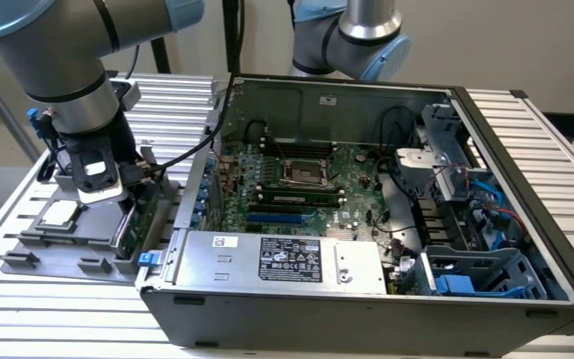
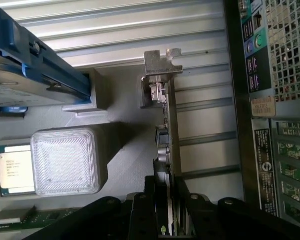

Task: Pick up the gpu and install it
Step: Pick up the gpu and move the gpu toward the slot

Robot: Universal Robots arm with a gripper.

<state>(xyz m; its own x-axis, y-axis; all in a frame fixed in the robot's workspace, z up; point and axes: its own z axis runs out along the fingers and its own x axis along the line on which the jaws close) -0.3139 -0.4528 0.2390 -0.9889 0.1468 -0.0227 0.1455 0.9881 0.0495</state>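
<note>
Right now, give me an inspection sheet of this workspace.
Surface: slatted metal table carrying a grey parts tray and an open computer case.
Job's things: gpu standing on edge in the tray, not installed.
Clutter: CPU chip and blue-framed hard drive in the tray.
Grippers: hand down at the gpu's upper edge.
Cables: black cable from the arm beside the case; blue cables inside it.
Surroundings: second arm behind the case.

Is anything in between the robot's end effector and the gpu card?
No, nothing visible is. The end effector sits right over the edge of the gpu, which stands upright in the grey holder beside the computer case.
</note>
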